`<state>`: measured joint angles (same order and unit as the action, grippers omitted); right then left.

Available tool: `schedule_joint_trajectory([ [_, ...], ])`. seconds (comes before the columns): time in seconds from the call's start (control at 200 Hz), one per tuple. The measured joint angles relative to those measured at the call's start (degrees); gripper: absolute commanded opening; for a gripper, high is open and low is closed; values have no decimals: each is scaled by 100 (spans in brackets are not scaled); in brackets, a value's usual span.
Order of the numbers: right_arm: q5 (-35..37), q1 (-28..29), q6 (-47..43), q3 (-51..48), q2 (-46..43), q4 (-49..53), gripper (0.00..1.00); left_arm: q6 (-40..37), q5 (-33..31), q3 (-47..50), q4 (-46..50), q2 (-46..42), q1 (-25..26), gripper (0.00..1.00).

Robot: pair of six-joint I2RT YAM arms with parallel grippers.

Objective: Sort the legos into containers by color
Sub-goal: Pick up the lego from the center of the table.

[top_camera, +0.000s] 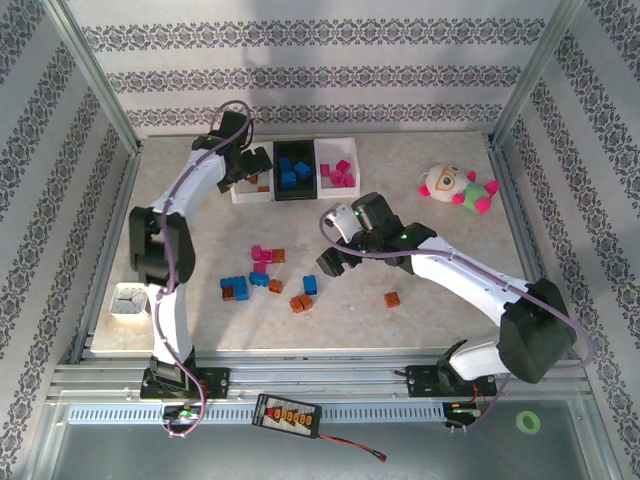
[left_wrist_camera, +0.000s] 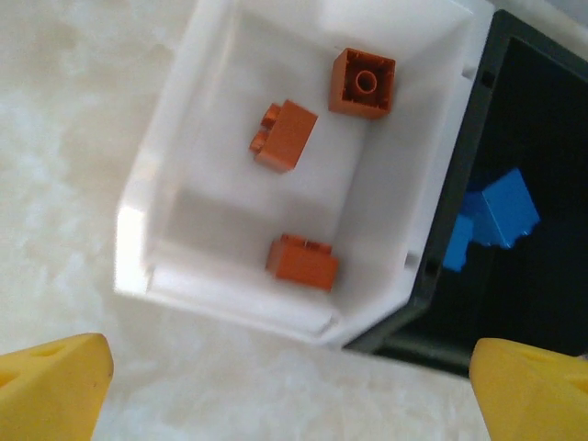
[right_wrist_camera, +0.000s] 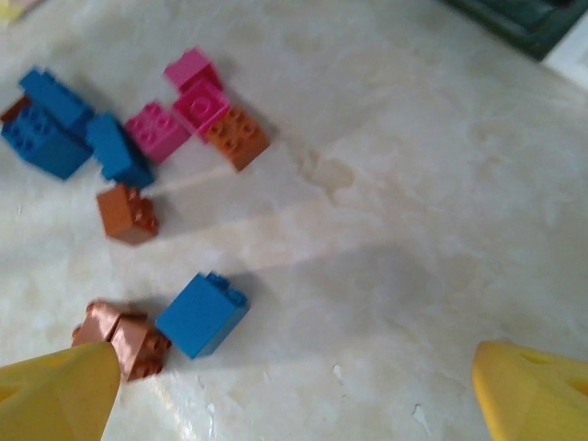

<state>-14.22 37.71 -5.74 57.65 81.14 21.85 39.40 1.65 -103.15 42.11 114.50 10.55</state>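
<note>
- Orange-brown legos, three of them, lie in the left white container. The blue legos are in the black container, which touches it. The pink legos are in the right white container.
- Left gripper hangs over the near rim of the left white container, fingers spread wide w/ nothing between them (so no load to drop).
- Risk 1: a low pull-back could hook that rim w/ a fingertip and drag or tip the bin, spilling sorted pcs. The white & black walls touch, so shoving one shoves the other.
- Right gripper is over the table, also wide & empty, looking down on a loose blue lego.
- Risk 2: this blue lego sits against an orange-brown pair, which is right by the left fingertip. Closing from this spread could sweep in both colours, so the wrong colour ends up in the black container. Or the brick twists & pops out.
- Risk 3: a finger comes down on the orange-brown pair, not beside it, and scatters pcs across the table.
- Farther cluster has pink, blue & orange-brown pcs packed close, several touching, so it carries the same mixed-grab risk.
- Lone orange-brown lego lies well apart from the rest (prob. the safest pick).
</note>
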Motion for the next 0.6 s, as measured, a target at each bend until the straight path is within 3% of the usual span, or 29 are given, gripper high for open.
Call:
schedule_joint_trajectory([
  [0.335,391,885,-13,894,1493,509,98,444,-199,3130,-678,-2514,26,99],
  [0.599,929,1126,426,1729,2636,1180,97,570,-446,4481,-481,-3899,28,99],
])
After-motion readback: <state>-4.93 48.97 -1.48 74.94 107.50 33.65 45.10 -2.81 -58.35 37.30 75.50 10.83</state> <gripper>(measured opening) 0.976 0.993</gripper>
